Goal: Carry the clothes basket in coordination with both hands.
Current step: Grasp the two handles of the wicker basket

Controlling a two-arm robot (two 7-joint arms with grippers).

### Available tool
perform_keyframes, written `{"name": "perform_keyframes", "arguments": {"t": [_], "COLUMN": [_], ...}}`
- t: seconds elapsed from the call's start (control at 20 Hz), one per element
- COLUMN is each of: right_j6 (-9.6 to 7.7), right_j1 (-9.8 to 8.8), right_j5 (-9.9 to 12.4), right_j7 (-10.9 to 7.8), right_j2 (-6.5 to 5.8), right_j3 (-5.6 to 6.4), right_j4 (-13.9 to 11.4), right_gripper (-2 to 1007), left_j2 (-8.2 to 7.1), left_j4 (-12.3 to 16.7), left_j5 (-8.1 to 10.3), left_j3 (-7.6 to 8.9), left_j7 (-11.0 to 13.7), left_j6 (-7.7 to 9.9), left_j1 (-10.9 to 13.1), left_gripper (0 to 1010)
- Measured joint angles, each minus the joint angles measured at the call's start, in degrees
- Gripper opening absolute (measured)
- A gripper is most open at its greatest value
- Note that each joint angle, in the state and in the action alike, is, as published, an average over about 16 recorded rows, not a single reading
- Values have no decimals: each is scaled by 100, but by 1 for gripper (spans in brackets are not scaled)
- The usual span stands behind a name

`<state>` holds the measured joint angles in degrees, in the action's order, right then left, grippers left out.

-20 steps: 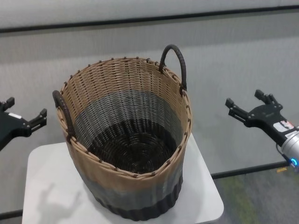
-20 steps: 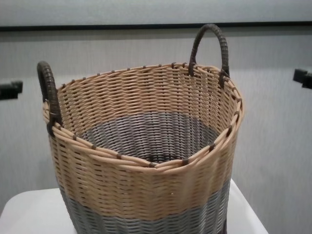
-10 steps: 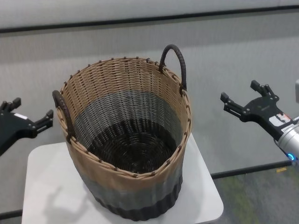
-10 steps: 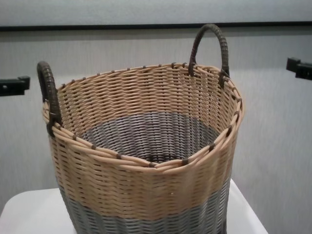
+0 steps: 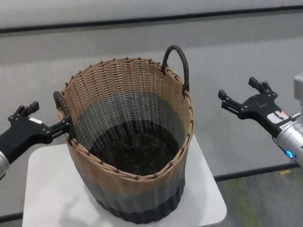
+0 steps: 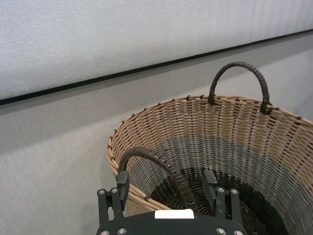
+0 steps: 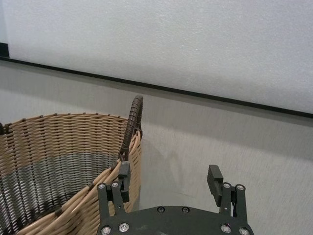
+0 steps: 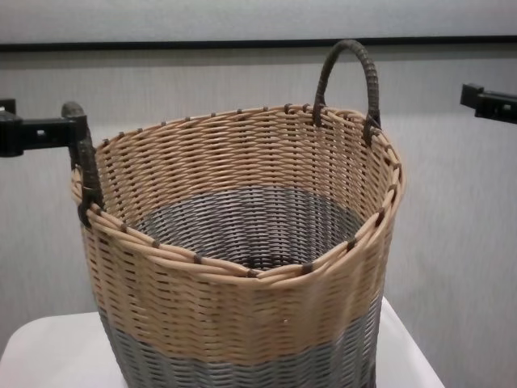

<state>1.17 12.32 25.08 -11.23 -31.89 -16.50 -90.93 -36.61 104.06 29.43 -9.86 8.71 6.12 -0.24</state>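
Left tool (image 5: 47,124) was wide open, holding nothing, jaws straddling the basket's left handle (image 6: 159,169) but not closed on it. Right tool (image 5: 239,97) was also wide open and empty, well apart from the right handle (image 5: 177,64) and level with the rim. Basket (image 5: 128,142) stood upright on the white bench (image 5: 47,189), not lifted. Judged early: the approach looked half done, with both grasps, the lift and the carry left. Chest view cut off both tools at its edges and the basket's base. Whether the left fingers touched the handle could not be told.
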Motion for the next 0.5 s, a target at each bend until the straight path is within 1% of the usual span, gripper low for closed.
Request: {"name": "perform_keyframes", "arguments": {"t": [0.25, 0.5], "right_j6": [-105, -195], "right_j1": [123, 294], "right_j5": [-49, -88], "right_j7": [-33, -72], "right_j2": [133, 296], "right_j3": [10, 14], "right_j4": [69, 208], "right_gripper": [1000, 1000], "left_j2": [97, 194], "left_j4": [101, 126], "left_j5": [112, 151], "left_j3": [47, 38], "left_j7": [128, 234], "left_j6": [82, 192], "left_j1": [48, 24], "left_gripper": [1002, 1002]}}
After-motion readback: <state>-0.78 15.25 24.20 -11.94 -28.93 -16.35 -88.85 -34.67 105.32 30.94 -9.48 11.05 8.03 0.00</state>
